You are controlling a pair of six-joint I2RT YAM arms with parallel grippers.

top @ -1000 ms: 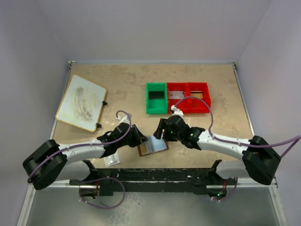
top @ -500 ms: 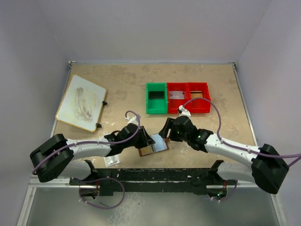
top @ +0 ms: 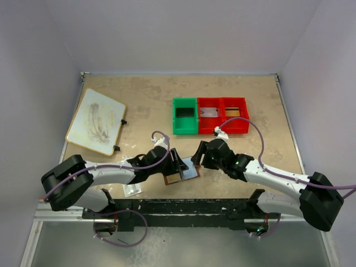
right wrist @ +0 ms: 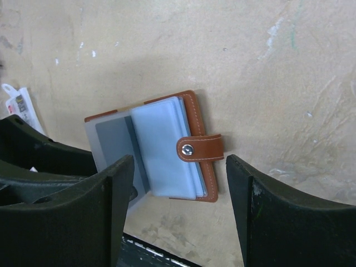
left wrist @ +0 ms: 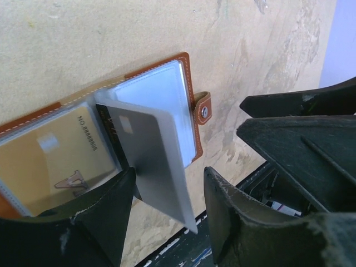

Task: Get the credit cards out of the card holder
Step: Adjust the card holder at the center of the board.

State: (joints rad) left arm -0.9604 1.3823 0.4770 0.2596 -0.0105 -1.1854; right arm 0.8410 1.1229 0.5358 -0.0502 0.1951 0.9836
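Starting from the left, a white board (top: 95,121) with a tan frame lies on the far left part of the table (top: 144,94). A small clear packet (top: 132,190) lies near the front edge, just beside the left arm. The card holder (top: 181,173) lies open in the middle of the table, nearer to the front edge than to the bins. The left gripper (left wrist: 169,178) hangs low at the left side of it, and its jaws are spread and pinch nothing. The silvery grey card (left wrist: 156,161) sticks partly out of its pocket, tilted up, and stands between the two fingers (left wrist: 100,217). One finger is just at the card's edge, though I cannot tell if it really touches, and the other finger is apart from the card. The golden card (left wrist: 55,161) lies flat inside a clear pocket, on the leaf away from the snap tab (right wrist: 200,149). The right gripper (right wrist: 179,164) hovers over the right side of the holder, above the tab, with its jaws wide apart and holding nothing. Far behind it stand one green bin (top: 185,116) and two red bins (top: 223,115), side by side in one row.
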